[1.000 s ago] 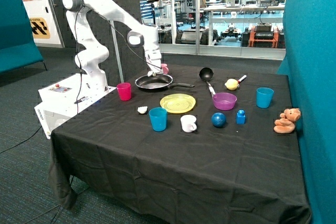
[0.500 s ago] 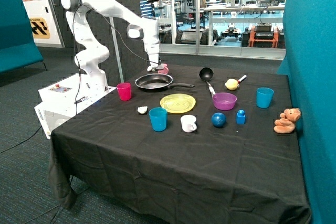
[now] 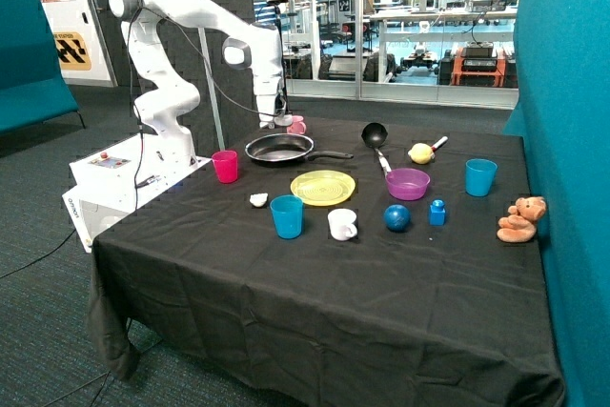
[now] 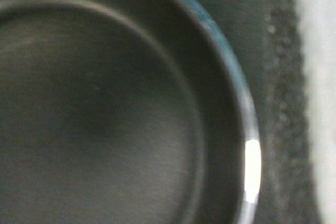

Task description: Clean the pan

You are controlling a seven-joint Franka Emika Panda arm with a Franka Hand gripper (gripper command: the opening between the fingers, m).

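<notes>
The pan [image 3: 279, 148], round, shallow and dark with a long black handle [image 3: 332, 154], lies on the black tablecloth near the table's far edge. My gripper [image 3: 274, 122] hangs well above the pan's inside, next to a small pink cup [image 3: 298, 126]. The wrist view looks down into the pan [image 4: 105, 119]: its dark inner surface and shiny rim fill most of the picture, with black cloth [image 4: 278, 93] beside it. A pale blurred strip [image 4: 321, 77] runs along one edge of that view; I cannot tell what it is.
A magenta cup [image 3: 225, 166] stands beside the pan. In front of it are a yellow plate [image 3: 322, 187], a blue cup [image 3: 286, 216], a white cup [image 3: 341, 224] and a small white object [image 3: 258, 200]. A black ladle [image 3: 375, 133], a purple bowl [image 3: 407, 183], a blue ball [image 3: 396, 217] and a teddy [image 3: 520, 219] lie further along.
The gripper has risen from low over the pan's inside to well above it, shifting slightly towards the robot's base. The pan has not moved.
</notes>
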